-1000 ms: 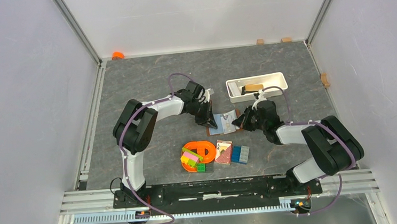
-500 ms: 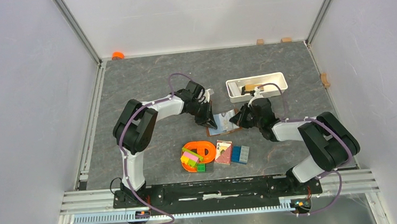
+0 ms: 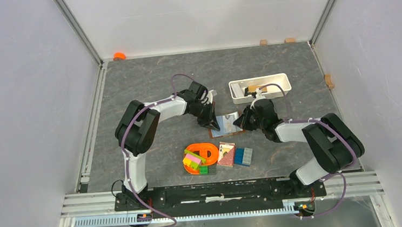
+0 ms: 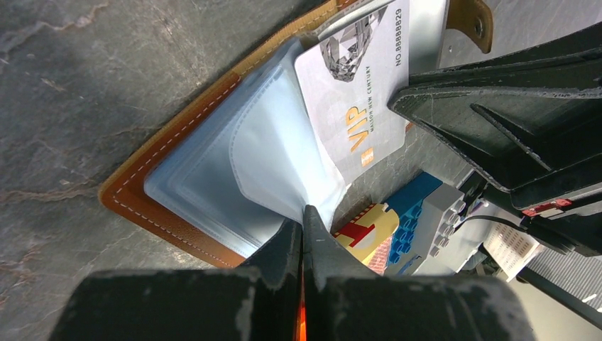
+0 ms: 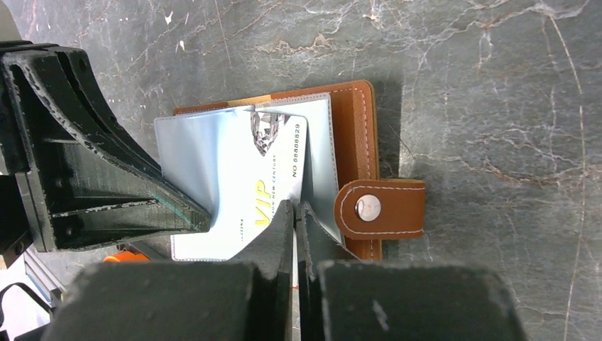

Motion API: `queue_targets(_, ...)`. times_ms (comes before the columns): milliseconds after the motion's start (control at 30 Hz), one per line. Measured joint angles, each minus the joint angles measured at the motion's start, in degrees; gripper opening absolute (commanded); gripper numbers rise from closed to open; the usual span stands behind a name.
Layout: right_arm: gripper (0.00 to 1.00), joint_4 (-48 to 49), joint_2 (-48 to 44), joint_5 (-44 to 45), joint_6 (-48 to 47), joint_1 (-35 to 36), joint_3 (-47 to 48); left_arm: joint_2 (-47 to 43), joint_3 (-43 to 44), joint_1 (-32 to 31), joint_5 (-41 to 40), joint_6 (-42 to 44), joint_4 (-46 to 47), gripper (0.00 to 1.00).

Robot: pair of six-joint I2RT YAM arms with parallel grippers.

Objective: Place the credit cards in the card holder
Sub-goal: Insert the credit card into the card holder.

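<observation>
1. The card holder (image 5: 357,135) lies open on the tabletop (image 5: 497,85) in the middle of the scene, between the two arms.
2. The left gripper (image 4: 304,213) sits at its left side. Its jaws are pressed together on the lip of a clear plastic sleeve (image 4: 234,163), lifting that lip off the pages.
3. The right gripper (image 5: 294,208) sits at its right side. Its jaws look to be pinching the silver VIP credit card (image 5: 248,170) by the long edge nearest them.
4. The card's long axis runs front to back, across the line of the right jaws. Its leading long edge faces left, toward the raised sleeve and the left jaws.
5. That edge seems to be tucked just under the sleeve mouth; how deep it sits cannot be told.
6. The right arm probably has to make the next move, a straight push leftward, long edge first. The left arm only needs to hold the pocket open. Any skew could jam a corner against the sleeve seam.
</observation>
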Motion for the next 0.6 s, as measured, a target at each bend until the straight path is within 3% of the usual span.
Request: queue_targets(600,0.0,-5.55,1.95,-0.13,-3.89,0.24,4.09,0.13,0.55,0.04,-0.02,2.34,-0.9,0.11)
